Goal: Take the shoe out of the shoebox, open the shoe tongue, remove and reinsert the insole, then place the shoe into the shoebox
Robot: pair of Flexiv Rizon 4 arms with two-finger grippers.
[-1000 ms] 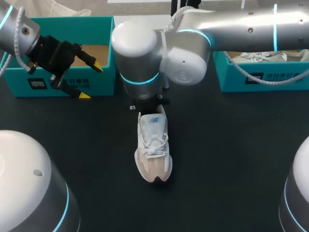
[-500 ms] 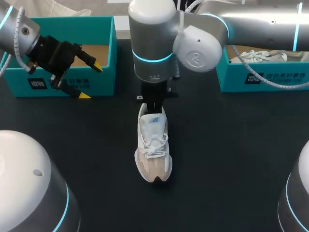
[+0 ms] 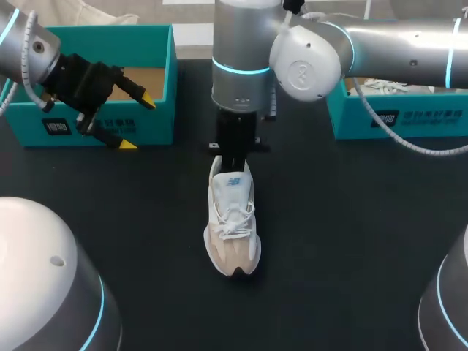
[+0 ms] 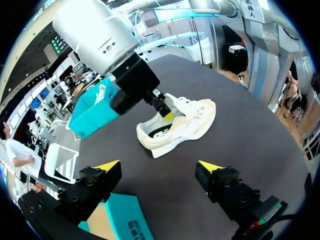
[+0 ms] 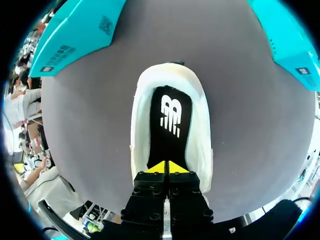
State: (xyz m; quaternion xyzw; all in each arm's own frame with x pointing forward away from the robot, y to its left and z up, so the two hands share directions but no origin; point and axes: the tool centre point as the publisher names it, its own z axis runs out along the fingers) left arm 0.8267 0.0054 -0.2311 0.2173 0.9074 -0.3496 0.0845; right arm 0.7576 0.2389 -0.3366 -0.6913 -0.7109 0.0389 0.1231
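Jaws on the right arm closed tip to tip, down in the heel opening of the shoe [image 3: 232, 223], above the black insole [image 5: 169, 125]; its edge is not pinched. Shoe sits upright and unbraced mid-table [image 3: 351, 219]. Risk: a pull drags or tips the whole shoe, or the tips slip off bare. Left jaws spread, empty, well away by the left shoebox [image 3: 157, 110], too far to steady it.

Silver arms [image 3: 395, 44] with glowing cyan rings (white coiled cables), black yellow-tipped fingers [image 3: 146, 100].
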